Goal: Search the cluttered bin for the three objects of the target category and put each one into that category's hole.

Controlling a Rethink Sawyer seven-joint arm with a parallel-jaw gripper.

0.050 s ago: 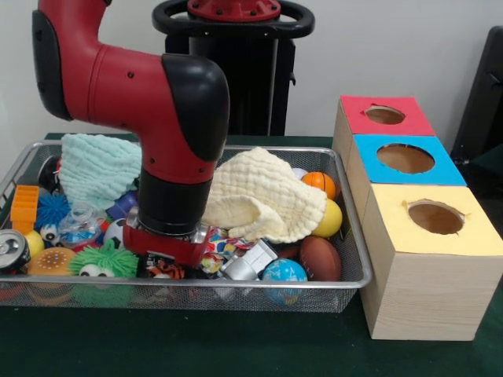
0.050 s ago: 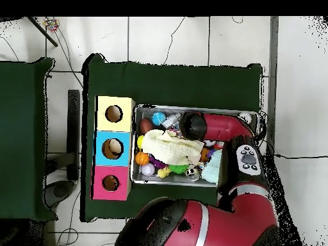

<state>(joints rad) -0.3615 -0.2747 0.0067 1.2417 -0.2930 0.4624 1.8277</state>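
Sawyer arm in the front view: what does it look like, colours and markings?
The glossy red arm has a rounded black elbow cap and a black cylindrical wrist section, ending in a red collar low among the bin's clutter. Small dark screw holes dot the red shell. Overhead, a grey button panel sits on a black link. The gripper itself is hidden.

White tiled floor [image 2: 166, 38] under green table [image 2: 173, 80].
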